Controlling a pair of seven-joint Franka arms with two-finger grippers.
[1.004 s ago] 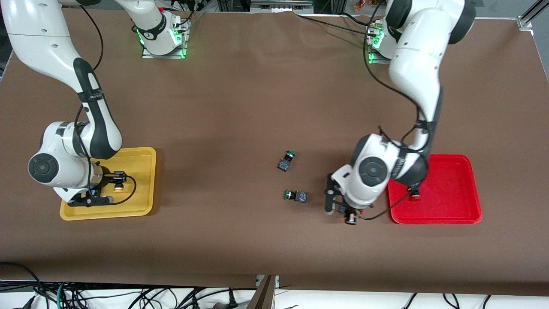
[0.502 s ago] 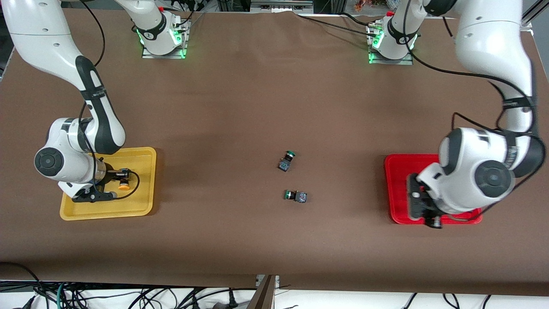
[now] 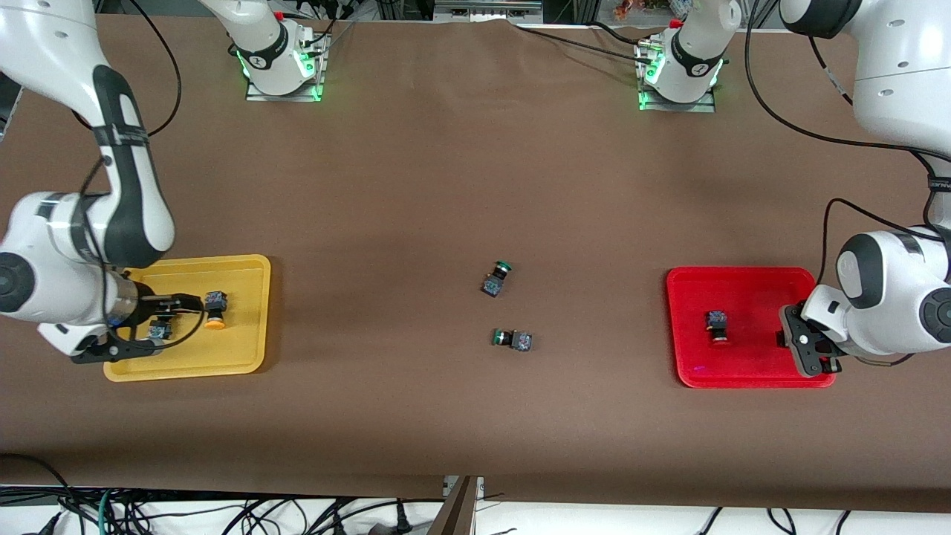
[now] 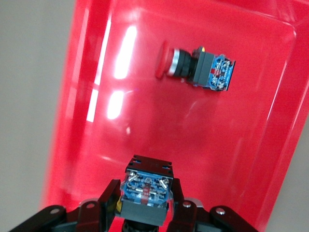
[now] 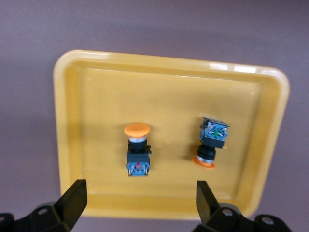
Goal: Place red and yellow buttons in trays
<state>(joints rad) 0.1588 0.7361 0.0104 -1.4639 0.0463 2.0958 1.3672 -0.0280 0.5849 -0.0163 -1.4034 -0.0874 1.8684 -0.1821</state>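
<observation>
Now, right claw (image 3: 182, 310) spread wide above yellow tray (image 3: 245, 357) with two orange-capped buttons (image 3: 215, 309); mid-tabletop (image 3: 446, 186), two green-capped buttons (image 3: 495, 278); left claw (image 4: 145, 205) clamped on a button (image 4: 145, 188) over red tray (image 3: 743, 371), red-capped button (image 3: 717, 327) inside.

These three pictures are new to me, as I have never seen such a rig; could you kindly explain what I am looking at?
Two white robot arms work at a brown table. The wide picture looks down from across the table; the other two come from cameras on the arms' wrists.

The left gripper is over the red tray, shut on a button. Another button with a red cap already lies in that tray.

The right gripper is open over the yellow tray, where two orange-capped buttons lie side by side.

Two green-capped buttons lie on the table between the trays, one nearer to the front camera than the other.
</observation>
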